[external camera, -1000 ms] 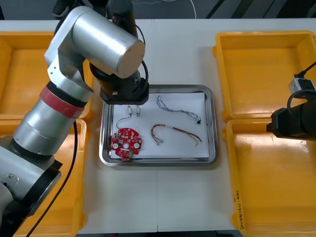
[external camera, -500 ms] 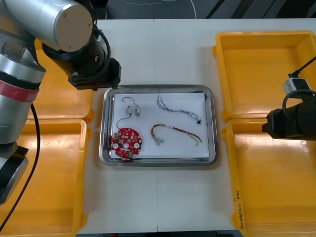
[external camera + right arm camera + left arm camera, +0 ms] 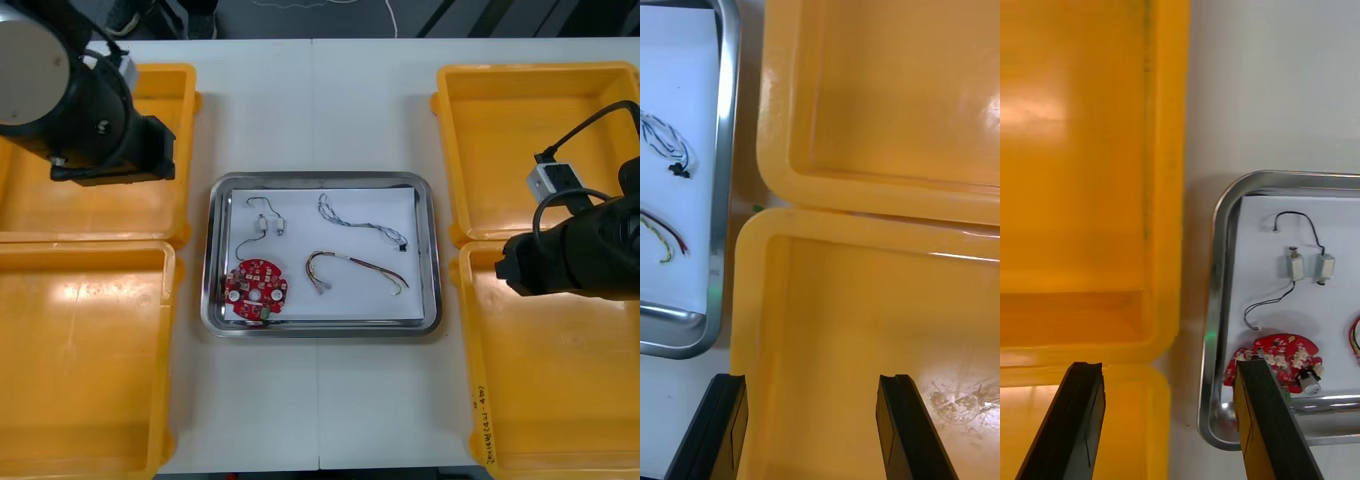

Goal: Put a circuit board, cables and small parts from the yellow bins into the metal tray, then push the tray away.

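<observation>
The metal tray [image 3: 425, 215], white inside, lies in the middle of the table. It holds a round red circuit board [image 3: 257, 292], two small metal parts [image 3: 272, 225] with a thin black wire, a blue and white cable [image 3: 358, 222] and a red and yellow cable [image 3: 355, 267]. My left arm [image 3: 90, 110] hangs over the far left yellow bin [image 3: 95, 210]. My left gripper [image 3: 1171, 424] is open, both fingers high over that bin, left of the tray. My right gripper [image 3: 811, 427] is open above the near right bin [image 3: 865, 315], just right of the tray [image 3: 721, 150].
Yellow bins flank the tray: near left [image 3: 80, 350], far right [image 3: 530, 140] and near right [image 3: 560, 400], all bare inside. White table runs between the bins and beyond the tray's far rim. My right arm [image 3: 580, 255] trails a black cable over the right bins.
My left arm has drawn back from above the tray's far left corner to over the far left bin. My right arm has edged left toward the tray.
</observation>
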Robot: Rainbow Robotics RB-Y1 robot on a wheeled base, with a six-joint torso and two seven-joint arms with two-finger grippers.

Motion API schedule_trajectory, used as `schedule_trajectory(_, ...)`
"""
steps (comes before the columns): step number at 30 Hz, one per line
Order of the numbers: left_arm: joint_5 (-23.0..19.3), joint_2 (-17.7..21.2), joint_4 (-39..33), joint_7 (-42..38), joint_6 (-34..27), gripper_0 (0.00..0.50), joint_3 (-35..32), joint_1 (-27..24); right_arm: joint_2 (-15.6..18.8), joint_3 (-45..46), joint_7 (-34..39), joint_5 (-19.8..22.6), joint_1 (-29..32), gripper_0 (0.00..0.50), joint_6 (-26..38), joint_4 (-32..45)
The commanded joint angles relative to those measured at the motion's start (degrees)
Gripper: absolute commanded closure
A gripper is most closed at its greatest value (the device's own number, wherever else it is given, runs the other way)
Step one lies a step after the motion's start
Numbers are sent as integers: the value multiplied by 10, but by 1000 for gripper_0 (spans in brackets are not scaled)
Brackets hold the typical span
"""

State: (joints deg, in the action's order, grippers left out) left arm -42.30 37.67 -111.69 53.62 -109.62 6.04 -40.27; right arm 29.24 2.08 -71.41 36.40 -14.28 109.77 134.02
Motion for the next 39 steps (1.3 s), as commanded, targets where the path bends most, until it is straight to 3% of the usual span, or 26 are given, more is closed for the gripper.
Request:
schedule_trajectory(1, 11, 22, -53, 92, -4, 0, -81, 71, 27, -41, -40, 10, -8, 0, 2, 20)
schedule_trajectory(12, 24, 22, -99, 200, -4, 0, -181, 172, 45, -147, -155, 17, -105, 0, 2, -2)
schedule_trajectory(30, 27, 22, -157, 210, -4, 0, -246, 254, 42, -372, -333, -19, -233, 0, 2, -43)
schedule_trajectory(39, 27, 22, -161, 211, -4, 0, -264, 288, 13, -475, -371, -65, -268, 0, 2, -68)
